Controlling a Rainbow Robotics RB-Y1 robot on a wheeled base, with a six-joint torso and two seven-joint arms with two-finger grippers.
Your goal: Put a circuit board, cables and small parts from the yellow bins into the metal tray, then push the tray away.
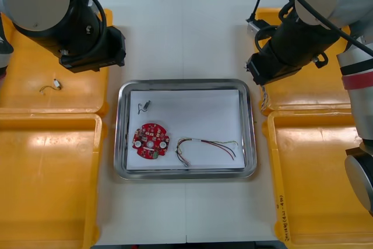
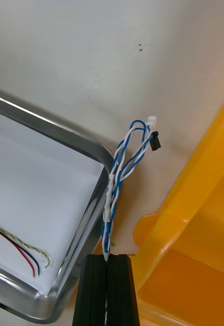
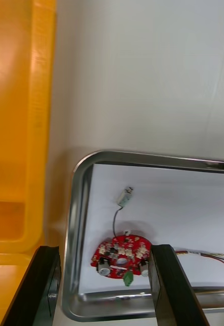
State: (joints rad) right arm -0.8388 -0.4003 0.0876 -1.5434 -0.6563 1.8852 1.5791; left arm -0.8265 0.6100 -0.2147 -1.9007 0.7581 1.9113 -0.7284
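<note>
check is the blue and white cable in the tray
Out: the right gripper holds the blue and white cable just outside the rim of the metal tray.

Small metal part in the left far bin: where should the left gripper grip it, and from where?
Grip the small metal part by its pale body, not its thin curled wire. Come straight down: it lies flat on the yellow bin floor, clear of the walls. The open left gripper hangs by the metal tray's left rim.
</note>
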